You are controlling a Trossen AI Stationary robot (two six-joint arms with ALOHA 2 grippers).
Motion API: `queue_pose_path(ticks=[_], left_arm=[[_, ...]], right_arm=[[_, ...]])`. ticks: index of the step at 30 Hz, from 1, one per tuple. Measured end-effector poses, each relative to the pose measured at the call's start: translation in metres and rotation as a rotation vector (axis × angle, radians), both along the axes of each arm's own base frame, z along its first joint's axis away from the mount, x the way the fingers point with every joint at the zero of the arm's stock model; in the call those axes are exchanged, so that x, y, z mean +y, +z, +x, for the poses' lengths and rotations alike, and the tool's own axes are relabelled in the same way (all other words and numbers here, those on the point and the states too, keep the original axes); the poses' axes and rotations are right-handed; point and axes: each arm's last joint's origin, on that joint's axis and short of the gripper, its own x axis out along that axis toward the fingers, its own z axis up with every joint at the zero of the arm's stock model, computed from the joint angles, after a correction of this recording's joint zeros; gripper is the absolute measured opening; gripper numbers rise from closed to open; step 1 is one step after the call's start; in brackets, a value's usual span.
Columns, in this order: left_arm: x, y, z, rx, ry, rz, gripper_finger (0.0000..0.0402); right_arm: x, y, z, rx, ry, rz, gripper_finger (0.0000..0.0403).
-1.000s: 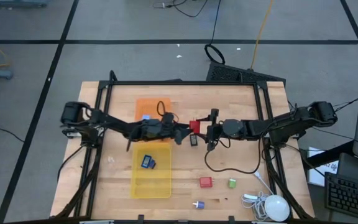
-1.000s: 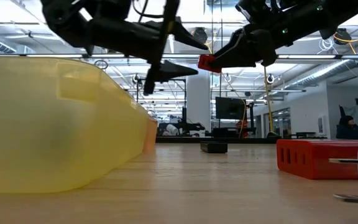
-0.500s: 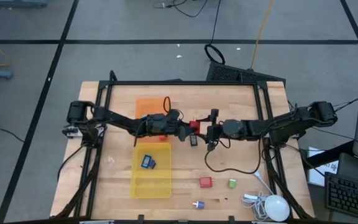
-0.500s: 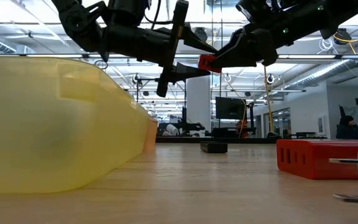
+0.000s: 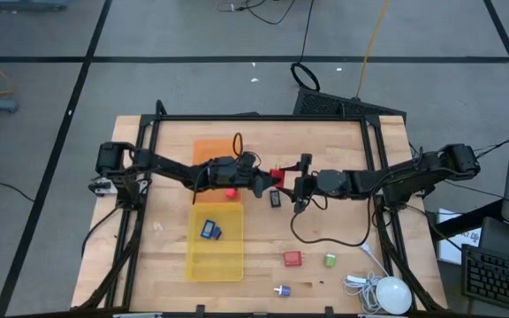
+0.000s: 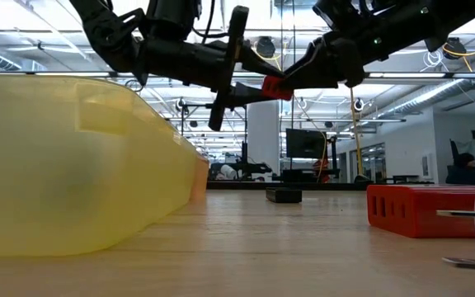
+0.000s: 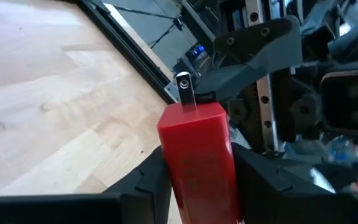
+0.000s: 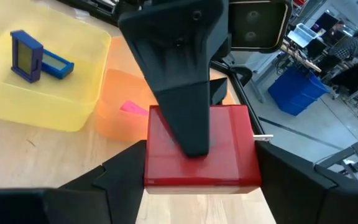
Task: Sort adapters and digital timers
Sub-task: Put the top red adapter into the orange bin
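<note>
A red adapter (image 5: 277,176) is held in the air over the table's middle between both grippers. My left gripper (image 5: 268,180) comes from the left and my right gripper (image 5: 286,179) from the right, each shut on it. It also shows in the low view as a red adapter (image 6: 275,86). A yellow tray (image 5: 203,263) holds blue digital timers (image 5: 210,230). An orange tray (image 5: 203,148) holds a light-blue adapter (image 5: 207,165) and a pink adapter (image 8: 132,107). A black timer (image 5: 275,199) lies flat on the table. My left gripper pinches the red adapter's body (image 7: 197,162) between its two fingers (image 7: 151,183), reaching level from the table's left; one finger (image 8: 185,93) lies on the top face. The adapter is clear of the table. My right gripper pinches the same adapter by its side faces (image 8: 160,155) between its fingers (image 8: 120,177), level from the table's right, with the adapter lifted clear.
On the near right of the table lie a second red adapter (image 5: 292,258), a green adapter (image 5: 330,260), a white-purple adapter (image 5: 281,290) and a white mouse-like device (image 5: 391,294) with its cable. A black cable (image 5: 325,238) loops under my right arm.
My left gripper has moved toward the table's right, up to the red adapter that my right gripper holds still in the air; its fingers now lie on the adapter.
</note>
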Motion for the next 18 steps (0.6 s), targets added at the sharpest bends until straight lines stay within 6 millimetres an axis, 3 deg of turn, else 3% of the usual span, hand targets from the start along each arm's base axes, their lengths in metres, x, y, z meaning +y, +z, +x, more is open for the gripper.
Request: queue_pose_path(ticks=[9, 18], left_arm=[[0.02, 0.007, -0.007, 0.011, -0.05, 0.121, 0.012], [0.013, 0.021, -0.023, 0.136, -0.023, 0.307, 0.012]], right_arm=[[0.0, 0.007, -0.003, -0.049, -0.047, 0.076, 0.0283], [-0.003, 0.032, -0.03, -0.145, -0.082, 0.242, 0.0268]])
